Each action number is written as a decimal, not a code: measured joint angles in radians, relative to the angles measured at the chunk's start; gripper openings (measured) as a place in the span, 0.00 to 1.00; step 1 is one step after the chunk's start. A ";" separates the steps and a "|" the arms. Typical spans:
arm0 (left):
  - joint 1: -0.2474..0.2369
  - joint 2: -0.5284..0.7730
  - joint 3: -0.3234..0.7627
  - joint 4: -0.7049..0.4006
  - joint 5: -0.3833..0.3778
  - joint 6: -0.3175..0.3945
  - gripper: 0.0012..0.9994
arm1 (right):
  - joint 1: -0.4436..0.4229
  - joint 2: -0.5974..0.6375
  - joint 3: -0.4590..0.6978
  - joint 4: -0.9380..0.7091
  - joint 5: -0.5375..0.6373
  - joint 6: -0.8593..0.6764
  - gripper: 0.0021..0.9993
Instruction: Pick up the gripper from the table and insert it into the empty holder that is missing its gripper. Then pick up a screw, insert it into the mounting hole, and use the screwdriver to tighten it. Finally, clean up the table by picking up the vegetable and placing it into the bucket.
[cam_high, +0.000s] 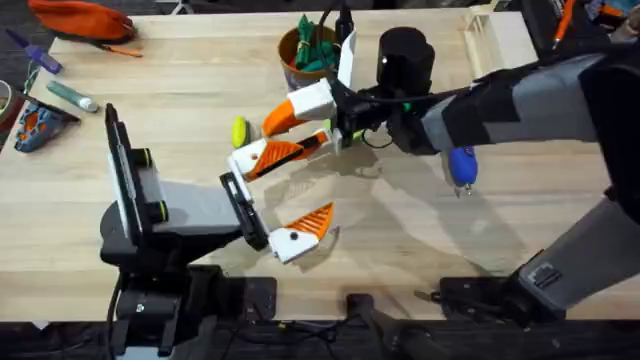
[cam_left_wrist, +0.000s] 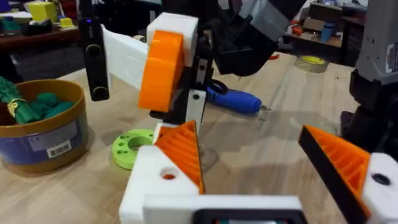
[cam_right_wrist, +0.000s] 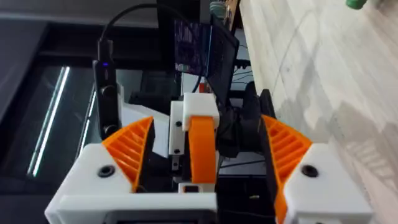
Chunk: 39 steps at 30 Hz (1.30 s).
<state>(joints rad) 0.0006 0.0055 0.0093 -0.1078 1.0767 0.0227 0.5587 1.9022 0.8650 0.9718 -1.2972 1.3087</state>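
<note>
Light wood surface (cam_high: 480, 230) under everything, with clutter along its far left edge: an orange pouch (cam_high: 85, 18) and some small tools. Mid-surface, the right gripper (cam_high: 300, 120) reaches across from the right, tipped on its side, fingers apart, and the white holder (cam_right_wrist: 196, 121) with its orange pad sits between them in the right wrist view. Left gripper (cam_high: 285, 195) is just beside it, jaws wide open too, nothing in them. The yellow-green vegetable (cam_high: 239, 131) lies right next to the left gripper. Behind that is the bucket (cam_high: 300, 55) with dark green leafy toys in it. A green disc (cam_left_wrist: 132, 148) rests near the bucket. Screwdriver (cam_high: 461, 166) lies under the right arm. Dark room behind, with a lit monitor.
</note>
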 joint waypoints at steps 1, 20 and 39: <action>0.000 0.000 0.000 0.000 0.000 0.000 0.99 | 0.000 0.000 0.000 0.000 0.002 -0.001 0.89; 0.000 0.000 0.000 0.000 0.000 0.000 0.99 | -0.056 -0.094 0.000 -0.277 0.040 -0.189 0.89; 0.000 0.000 0.000 0.000 0.000 0.000 0.99 | -0.139 -0.268 -0.001 -0.657 0.091 -0.406 0.89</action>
<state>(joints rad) 0.0006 0.0051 0.0093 -0.1079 1.0771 0.0227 0.4193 1.6339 0.8642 0.3149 -1.2065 0.9027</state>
